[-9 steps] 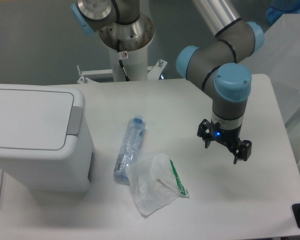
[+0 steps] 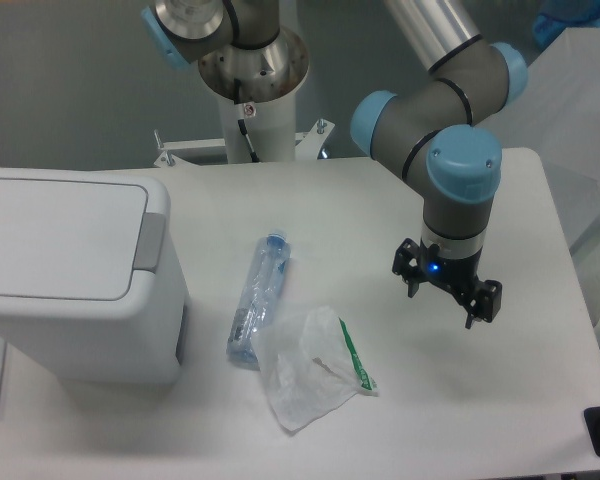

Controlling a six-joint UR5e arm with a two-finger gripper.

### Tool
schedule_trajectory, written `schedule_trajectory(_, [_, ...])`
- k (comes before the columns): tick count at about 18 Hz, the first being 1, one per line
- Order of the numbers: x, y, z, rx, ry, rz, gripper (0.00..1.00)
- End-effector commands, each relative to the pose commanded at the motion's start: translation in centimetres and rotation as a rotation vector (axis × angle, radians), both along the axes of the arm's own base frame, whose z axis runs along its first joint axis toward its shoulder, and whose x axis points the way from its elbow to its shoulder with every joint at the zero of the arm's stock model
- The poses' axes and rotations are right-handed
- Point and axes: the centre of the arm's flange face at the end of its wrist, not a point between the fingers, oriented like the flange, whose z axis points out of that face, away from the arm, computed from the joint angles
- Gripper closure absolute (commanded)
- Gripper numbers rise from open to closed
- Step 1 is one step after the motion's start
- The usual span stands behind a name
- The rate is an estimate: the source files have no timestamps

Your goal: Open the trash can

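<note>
The trash can (image 2: pixel 75 275) is a large boxy white bin at the left of the table. Its flat white lid (image 2: pixel 55 235) lies shut, with the grey push tab (image 2: pixel 150 240) on its right edge. My gripper (image 2: pixel 447 291) hangs over the right half of the table, far to the right of the can. Its two dark fingers are spread apart and hold nothing.
A clear plastic bottle with a blue cap (image 2: pixel 259 296) lies on the table between the can and my gripper. A clear plastic bag with a green strip (image 2: pixel 310 367) lies just in front of it. The arm's white base column (image 2: pixel 255 100) stands at the back.
My gripper has hardly moved. Nothing else has moved.
</note>
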Motion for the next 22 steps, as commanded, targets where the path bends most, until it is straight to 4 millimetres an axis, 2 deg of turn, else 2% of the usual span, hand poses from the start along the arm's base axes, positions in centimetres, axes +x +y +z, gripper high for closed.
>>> schedule_trajectory(2, [0.1,0.7,0.2,0.062,-0.039,0.095,0.00])
schedule_trajectory(6, [0.5,1.3,1.0,0.134,-0.077,0.142,0.00])
schedule_trajectory(8, [1.2,2.3,1.3,0.179,-0.116,0.215,0.00])
schedule_trajectory(13, [1.6,4.2,3.5,0.374,-0.271,0.332,0.00])
schedule_trajectory(16, [3.0,5.0,5.4,0.472,-0.353,0.330,0.00])
schedule_trajectory(20, [7.2,6.2,8.8,0.534,-0.412,0.336,0.00])
schedule_trajectory(22, [8.4,6.5,9.8,0.539,-0.412,0.332,0.00])
